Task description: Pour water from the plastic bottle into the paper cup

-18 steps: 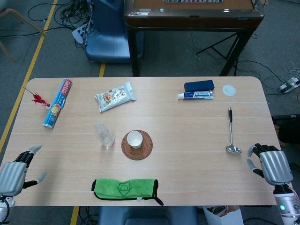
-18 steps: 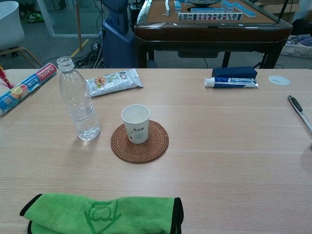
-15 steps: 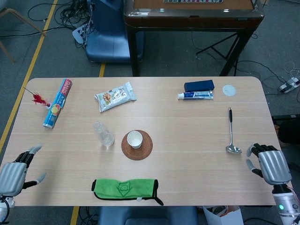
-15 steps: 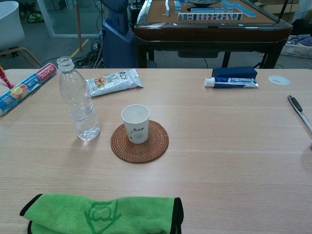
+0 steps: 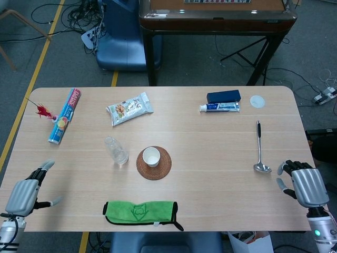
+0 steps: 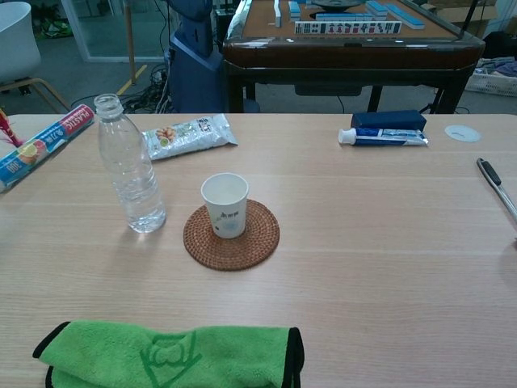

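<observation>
Your clear plastic bottle (image 6: 129, 166) stands upright and uncapped on the light wooden table (image 5: 210, 153), left of centre, with only a little water visible in its base. Just to its right, the white paper cup (image 6: 224, 204) sits upright on a round woven brown coaster (image 6: 232, 234), close to the bottle but not touching it. Your left hand (image 5: 23, 194) hovers at the near left corner of the table, palm down, fingers spread and holding nothing, well apart from the bottle. Your right hand (image 5: 304, 184) sits at the near right edge, also holding nothing, with its fingers loosely bent and apart, just beside the bowl of a long metal ladle (image 5: 259, 150) that lies lengthwise on the table. Neither hand shows in the chest view. A folded green cloth with black trim (image 5: 140, 211) lies along the near edge in front of the coaster. Toward the far side you have a blue and red roll box of plastic wrap (image 5: 64, 115) on the left, a white snack packet (image 5: 129, 108) beside it, and on the right a dark blue box (image 5: 223, 96) with a white and blue toothpaste tube (image 5: 219, 107) touching its near side, plus a small white round lid (image 5: 257, 101) near the far right corner.
</observation>
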Robot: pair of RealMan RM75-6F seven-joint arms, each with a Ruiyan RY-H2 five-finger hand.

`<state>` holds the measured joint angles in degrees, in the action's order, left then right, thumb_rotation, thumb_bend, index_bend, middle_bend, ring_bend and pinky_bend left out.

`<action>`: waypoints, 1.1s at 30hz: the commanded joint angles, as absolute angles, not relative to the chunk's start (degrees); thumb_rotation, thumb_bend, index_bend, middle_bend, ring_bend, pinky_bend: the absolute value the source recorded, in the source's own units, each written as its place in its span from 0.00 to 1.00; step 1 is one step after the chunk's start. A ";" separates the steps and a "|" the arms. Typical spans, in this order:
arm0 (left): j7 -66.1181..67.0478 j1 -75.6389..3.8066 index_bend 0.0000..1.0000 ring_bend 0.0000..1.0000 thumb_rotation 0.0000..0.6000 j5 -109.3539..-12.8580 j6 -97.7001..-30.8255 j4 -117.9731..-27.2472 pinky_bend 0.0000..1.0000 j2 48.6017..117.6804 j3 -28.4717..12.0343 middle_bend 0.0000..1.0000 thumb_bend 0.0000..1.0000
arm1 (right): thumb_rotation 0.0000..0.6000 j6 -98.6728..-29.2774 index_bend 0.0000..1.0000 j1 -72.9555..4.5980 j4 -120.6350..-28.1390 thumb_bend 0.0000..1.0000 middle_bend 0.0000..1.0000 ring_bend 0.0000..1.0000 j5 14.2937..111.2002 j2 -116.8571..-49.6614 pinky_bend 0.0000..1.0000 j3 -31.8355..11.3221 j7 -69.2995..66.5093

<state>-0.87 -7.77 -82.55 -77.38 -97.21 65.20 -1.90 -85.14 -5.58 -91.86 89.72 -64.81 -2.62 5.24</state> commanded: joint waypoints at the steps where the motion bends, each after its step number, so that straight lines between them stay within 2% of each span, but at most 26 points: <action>1: -1.93 -9.67 0.00 0.14 1.00 -80.50 -74.81 -98.03 0.36 65.71 -3.17 0.02 0.05 | 1.00 -85.41 0.56 -5.48 -92.11 0.30 0.45 0.46 89.88 -64.52 0.53 -2.59 4.91; 8: -2.93 -13.71 0.00 0.04 1.00 -76.23 -69.50 -95.40 0.32 68.88 -6.03 0.00 0.04 | 1.00 -86.18 0.56 -5.18 -92.57 0.30 0.45 0.46 90.11 -63.89 0.53 -2.67 4.52; 20: -14.92 -20.19 0.00 0.04 1.00 -75.13 -62.74 -91.34 0.32 75.23 -10.17 0.00 0.04 | 1.00 -86.25 0.56 -5.06 -92.55 0.30 0.45 0.46 89.77 -63.60 0.53 -2.80 4.07; 33: -17.76 -25.58 0.00 0.03 1.00 -72.84 -58.20 -82.87 0.32 82.48 -11.99 0.00 0.04 | 1.00 -86.22 0.56 -4.96 -92.42 0.30 0.45 0.46 89.32 -63.26 0.53 -2.97 3.28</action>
